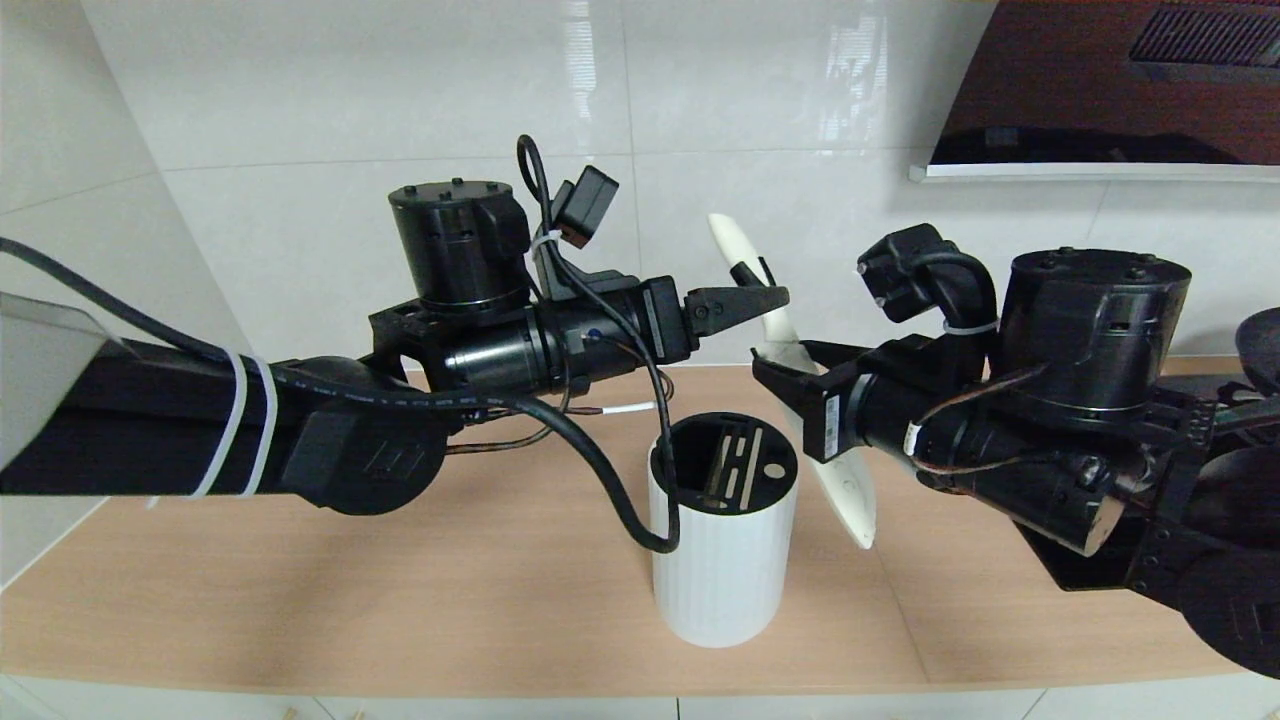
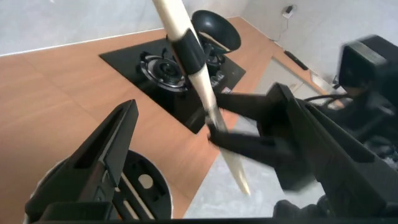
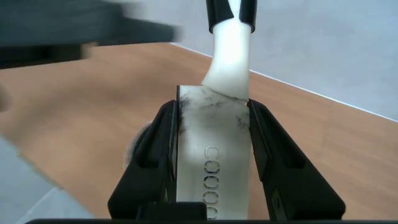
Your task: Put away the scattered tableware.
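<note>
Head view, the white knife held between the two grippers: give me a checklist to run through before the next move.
1. Right gripper shut on the white knife blade: ok.
2. Left gripper open at the handle: ok, fingers apart.
3. White utensil holder upright on the wooden counter: ok.
4. Holder's top slots free: ok, nothing sticks out.
5. Knife over the holder's opening: not ok; it hangs tilted beside the holder, toward the robot's right.
6. Left arm's cable clear of the holder: cannot tell; it loops across the rim in the head view.
</note>
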